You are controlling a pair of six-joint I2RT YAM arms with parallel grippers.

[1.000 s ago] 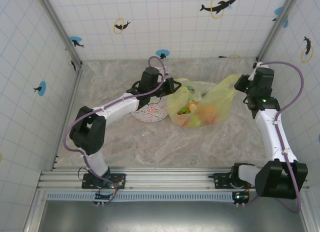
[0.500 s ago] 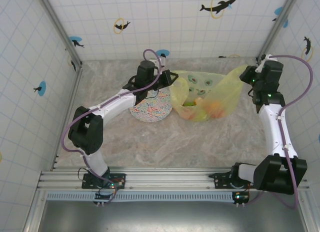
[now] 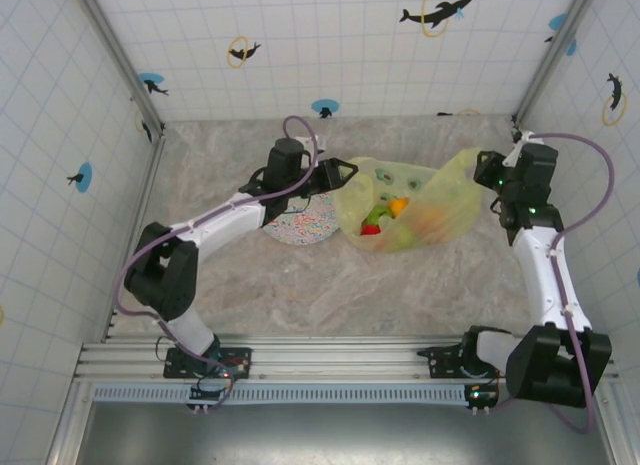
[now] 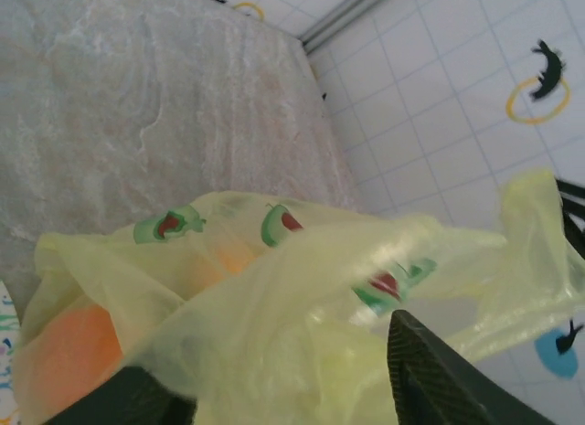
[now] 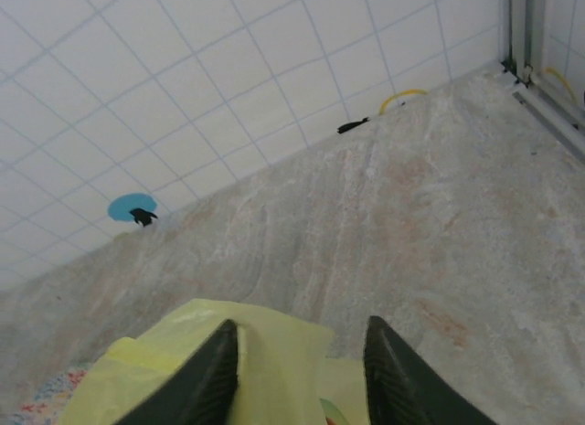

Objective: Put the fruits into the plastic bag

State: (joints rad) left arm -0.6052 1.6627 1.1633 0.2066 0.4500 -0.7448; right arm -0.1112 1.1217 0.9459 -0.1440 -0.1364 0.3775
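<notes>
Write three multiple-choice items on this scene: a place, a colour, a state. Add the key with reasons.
1. Where does the patterned plate lie?
A. on the table, left of the plastic bag
B. inside the bag
C. at the right arm's base

2. What colour is the plastic bag?
A. blue
B. black
C. yellow-green

3. How do the right gripper's jaws stand?
A. shut tight
B. apart
C. shut on the plate

Key: 1 A, the top view shows it beside the bag; 2 C, translucent yellow-green with avocado prints; 3 B, the right wrist view shows a gap between them.
</notes>
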